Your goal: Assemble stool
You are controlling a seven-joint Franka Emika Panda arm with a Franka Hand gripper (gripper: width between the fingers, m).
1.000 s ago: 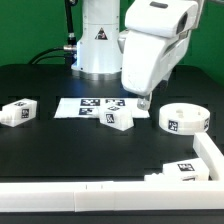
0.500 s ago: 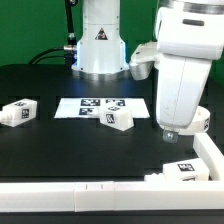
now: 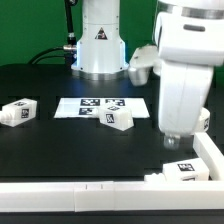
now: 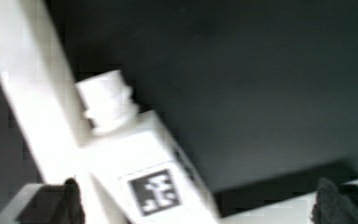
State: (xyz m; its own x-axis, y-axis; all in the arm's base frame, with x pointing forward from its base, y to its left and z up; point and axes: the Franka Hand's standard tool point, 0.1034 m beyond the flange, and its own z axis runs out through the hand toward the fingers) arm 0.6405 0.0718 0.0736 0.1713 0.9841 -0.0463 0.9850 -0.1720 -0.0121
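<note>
Above the leg (image 4: 146, 168) — fingers (image 4: 348, 200) wide apart

Bright even light, faint shadows on the black table (image 3: 40, 85); the wrist view's stool leg (image 4: 140, 160) looks blurred.

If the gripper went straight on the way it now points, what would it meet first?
Probably the stool leg lying against the white rail: the wrist view shows it straight ahead of the open gripper, though depth is unclear.
</note>
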